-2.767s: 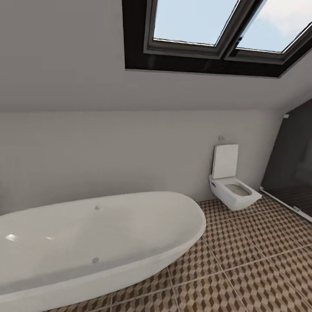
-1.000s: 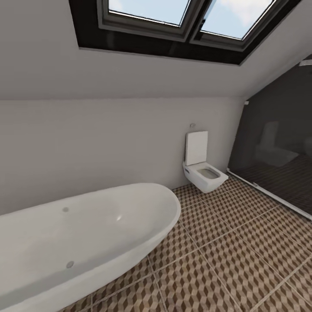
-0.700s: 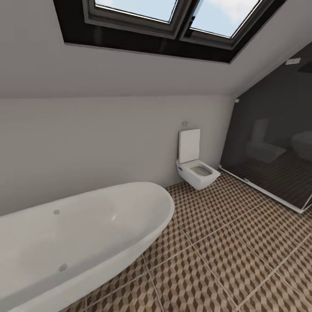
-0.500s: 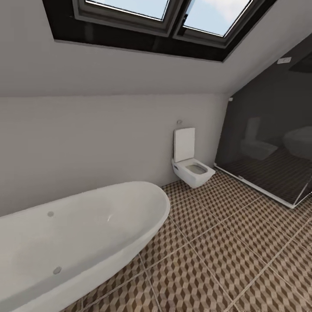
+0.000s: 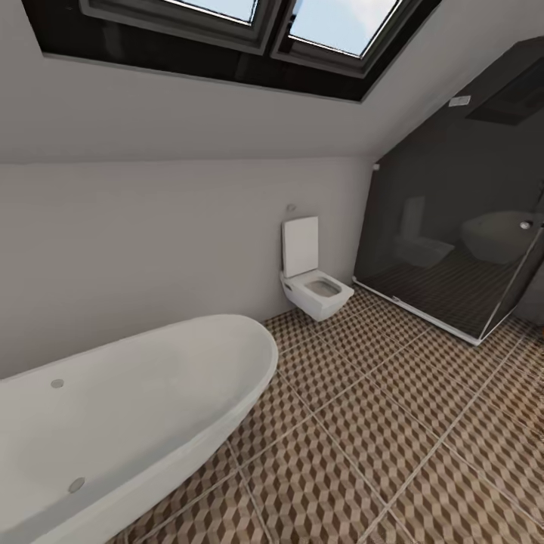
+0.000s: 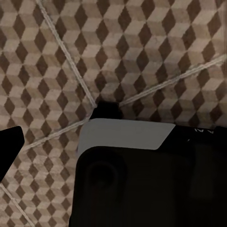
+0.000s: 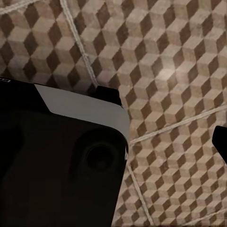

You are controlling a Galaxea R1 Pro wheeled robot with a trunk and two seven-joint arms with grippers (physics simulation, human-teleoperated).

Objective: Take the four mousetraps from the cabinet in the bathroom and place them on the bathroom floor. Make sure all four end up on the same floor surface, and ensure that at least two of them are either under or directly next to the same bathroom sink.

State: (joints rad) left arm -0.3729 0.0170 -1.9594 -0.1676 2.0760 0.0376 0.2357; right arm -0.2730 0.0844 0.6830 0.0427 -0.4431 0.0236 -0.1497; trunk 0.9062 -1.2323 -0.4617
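The bathroom floor [image 5: 378, 438] of cube-patterned tiles spreads from the middle to the right of the head view. The mousetraps, the cabinet and the bathroom sink are out of view. In the left wrist view one black fingertip [image 6: 9, 146] sits at the picture's edge over the bathroom floor [image 6: 142, 47]. The right wrist view likewise has one black fingertip [image 7: 220, 139] at its edge above the bathroom floor [image 7: 179, 56]. Each finger stands far out to the side and nothing lies in the gap, so both grippers look open.
A white oval bathtub [image 5: 113, 423] fills the near left. A square white toilet [image 5: 313, 291] hangs on the back wall. A dark glass shower enclosure [image 5: 453, 242] closes the right corner. My own dark base [image 6: 142, 189] shows under the arms.
The camera has turned to the right. Bathtub and toilet have slid left in the picture and the glass shower enclosure has come further into view. Nothing in the room moved.
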